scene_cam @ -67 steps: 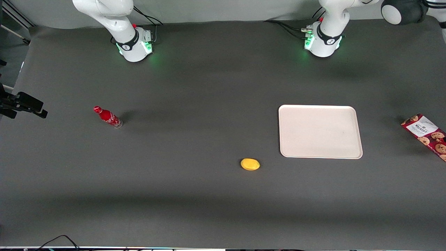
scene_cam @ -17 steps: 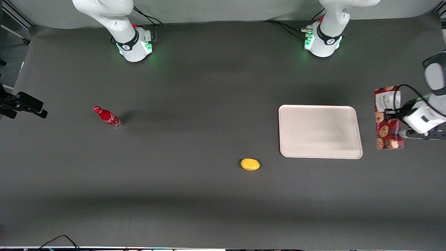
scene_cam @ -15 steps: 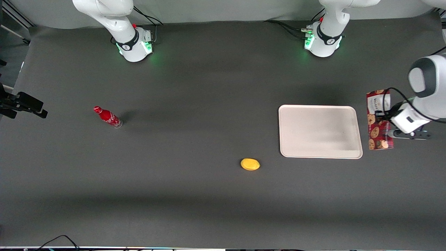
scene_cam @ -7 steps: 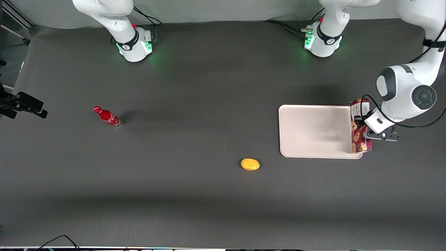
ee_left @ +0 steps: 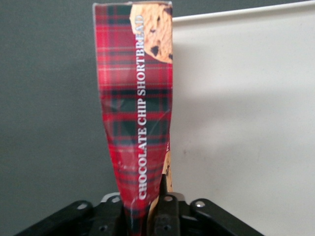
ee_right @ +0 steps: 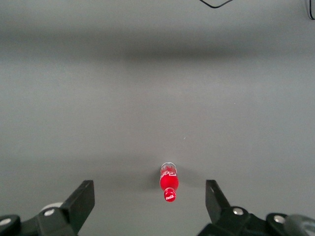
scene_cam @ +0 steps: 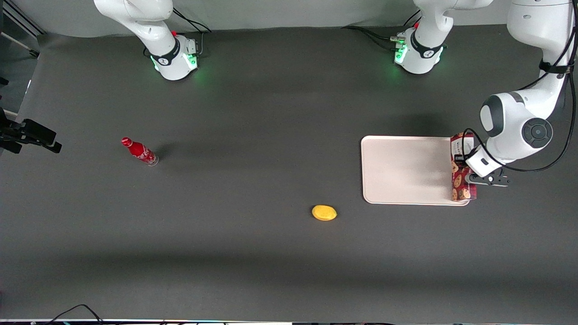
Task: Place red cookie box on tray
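We have the red cookie box (scene_cam: 459,168) pinched between the jaws of our gripper (scene_cam: 469,174), which grips it about halfway along its length, and we judge the pick-up part of the job finished. In the wrist view the jaws press the box (ee_left: 140,113) near its lower end, squeezing the cardboard in where they hold it.

Taking the tray (scene_cam: 406,169) as our landmark, the box hangs over the tray's short edge at the working arm's end, lying along that edge. In the wrist view the box lines up right at the boundary between tray (ee_left: 246,123) and dark table, so it is roughly half over the tray and half off it. We cannot tell how high above the tray it is, only that it does not look set down yet.

What is left, as we judge it: carry the box farther in over the tray's bare middle, lower it until it rests flat, then spread the jaws and pull away.

The yellow object (scene_cam: 324,212) lies nearer the front camera than the tray, and the small red bottle (scene_cam: 139,151) stands well apart from the tray toward the parked arm's end; neither is in our way.
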Available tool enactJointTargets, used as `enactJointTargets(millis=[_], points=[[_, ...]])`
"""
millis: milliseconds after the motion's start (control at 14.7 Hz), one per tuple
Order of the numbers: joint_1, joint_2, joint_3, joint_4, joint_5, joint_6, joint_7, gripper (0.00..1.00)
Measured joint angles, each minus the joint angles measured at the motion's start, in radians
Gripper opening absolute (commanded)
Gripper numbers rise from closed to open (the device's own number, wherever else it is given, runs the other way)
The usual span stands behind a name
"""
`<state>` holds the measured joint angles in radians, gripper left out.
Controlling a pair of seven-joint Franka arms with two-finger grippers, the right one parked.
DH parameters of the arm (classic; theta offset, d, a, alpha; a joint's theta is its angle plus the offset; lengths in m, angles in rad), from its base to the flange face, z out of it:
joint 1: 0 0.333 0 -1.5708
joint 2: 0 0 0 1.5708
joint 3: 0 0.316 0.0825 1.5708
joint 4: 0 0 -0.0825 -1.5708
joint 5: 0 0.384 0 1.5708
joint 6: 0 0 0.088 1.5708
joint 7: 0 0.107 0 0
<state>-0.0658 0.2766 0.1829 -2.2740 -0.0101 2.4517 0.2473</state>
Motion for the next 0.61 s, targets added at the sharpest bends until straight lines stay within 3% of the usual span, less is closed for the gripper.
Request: enactJointTargets(millis=[272, 612], points=[[0.000, -0.015, -0.008, 0.092, -0.001, -0.105, 0.000, 1.00], [0.000, -0.107, -0.008, 0.466, -0.002, -0.626, -0.006, 1.00]])
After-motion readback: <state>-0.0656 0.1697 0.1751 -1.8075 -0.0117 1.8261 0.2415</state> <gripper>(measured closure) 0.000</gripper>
